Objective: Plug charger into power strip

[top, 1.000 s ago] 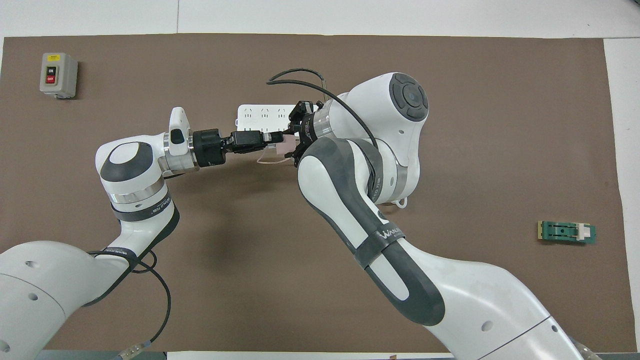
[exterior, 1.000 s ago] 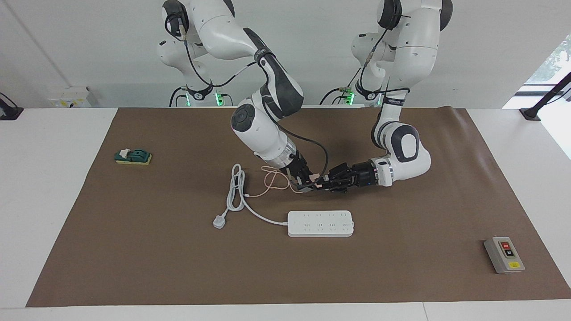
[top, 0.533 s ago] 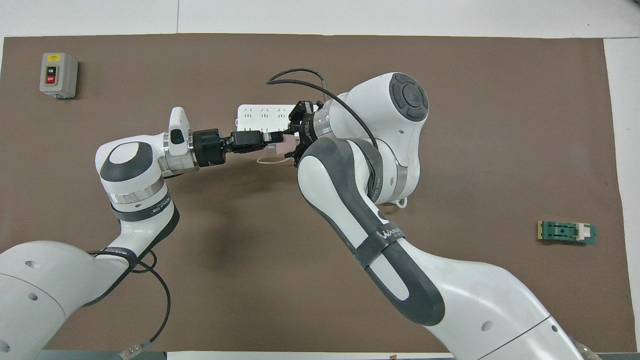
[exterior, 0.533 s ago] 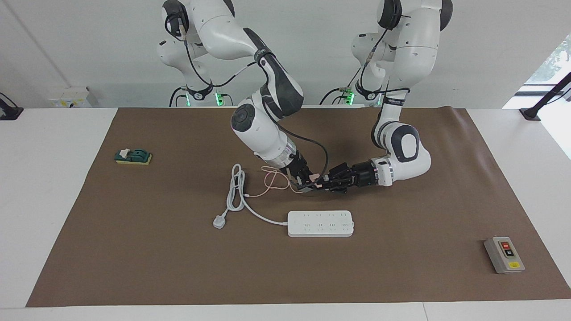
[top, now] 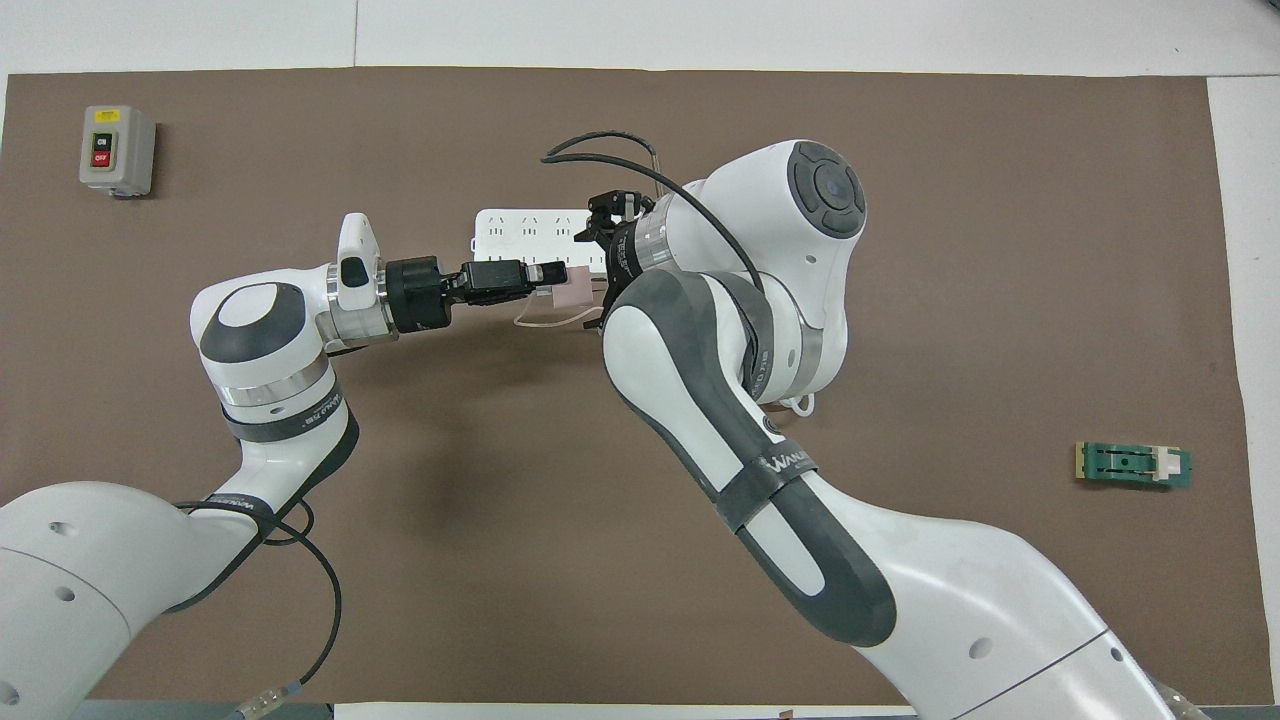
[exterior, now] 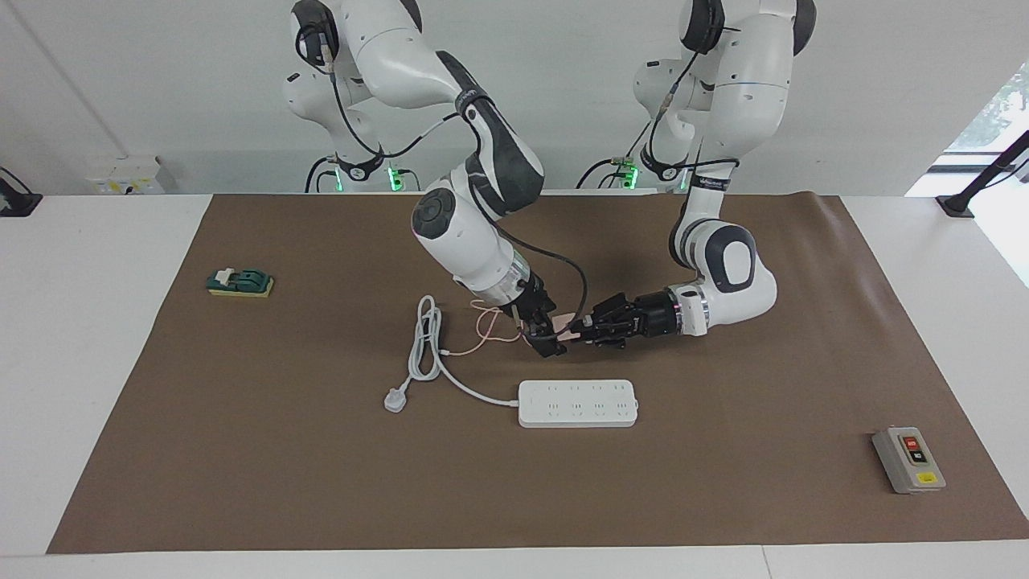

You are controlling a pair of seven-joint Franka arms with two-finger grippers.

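Small pale pink cube-shaped plastic charger [exterior: 564, 328], light and rigid, held above the brown tabletop [exterior: 723, 498] near the long white power strip [exterior: 577, 403] between left gripper [exterior: 580, 331] and right gripper [exterior: 545, 334], best gripped by its flat sides; how far the left's jaws are parted cannot be told; the right's are fully open.

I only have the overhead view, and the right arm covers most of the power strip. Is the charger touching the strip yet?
Observer: No. In the facing view the charger is up in the air between the left gripper and the right gripper, clear of the power strip.
Operator: Is anything lying on the strip?
Observer: No, its whole length shows and the sockets are bare.
Operator: Where does the charger's cable go?
Observer: The pink cable loops down onto the mat beside the strip's white cord.
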